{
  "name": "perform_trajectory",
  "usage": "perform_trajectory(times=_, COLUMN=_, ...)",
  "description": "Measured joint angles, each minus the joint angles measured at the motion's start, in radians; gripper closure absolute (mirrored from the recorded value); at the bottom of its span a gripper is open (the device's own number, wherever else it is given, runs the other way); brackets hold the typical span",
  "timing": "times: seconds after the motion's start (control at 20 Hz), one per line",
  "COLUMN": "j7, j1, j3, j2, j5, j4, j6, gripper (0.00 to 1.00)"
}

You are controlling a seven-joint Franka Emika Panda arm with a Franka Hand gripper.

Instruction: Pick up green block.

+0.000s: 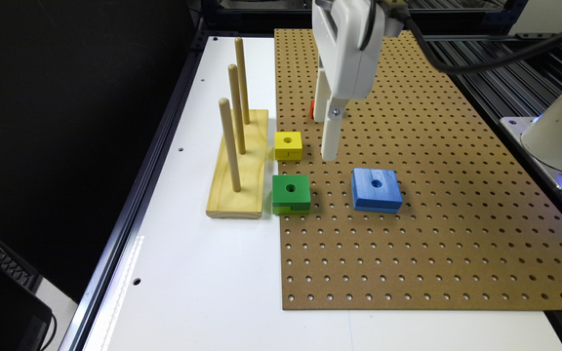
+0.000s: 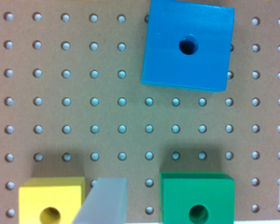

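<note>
Right now your gripper hangs vertical above pegboard, fingers pointing down, holding nothing. Wrist view: jaws spread wide, green block in gap between, yellow block just outside 1 finger. Green block sits at pegboard edge, beside peg stand; blue block nearby.

white table, pegboard, wooden peg stand
</note>
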Motion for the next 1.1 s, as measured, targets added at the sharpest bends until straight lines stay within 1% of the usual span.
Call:
perform_trajectory(times=0.15, j7=0.000, j1=0.000, j3=0.000, j2=0.022, j5=-0.0003, j4=0.000, j6=0.022, gripper=0.00)
perform_trajectory(times=0.35, j7=0.000, j1=0.000, j3=0.000, j2=0.033, j5=-0.0003, j4=0.000, j6=0.028, gripper=0.00)
perform_trajectory(times=0.6, j7=0.000, j1=0.000, j3=0.000, j2=0.067, j5=-0.0010, j4=0.003, j6=0.066, gripper=0.00)
perform_trajectory(times=0.95, j7=0.000, j1=0.004, j3=0.000, j2=0.112, j5=-0.0014, j4=0.059, j6=0.067, gripper=0.00)
perform_trajectory(times=1.1, j7=0.000, j1=0.004, j3=0.000, j2=0.123, j5=-0.0021, j4=0.070, j6=0.067, gripper=0.00)
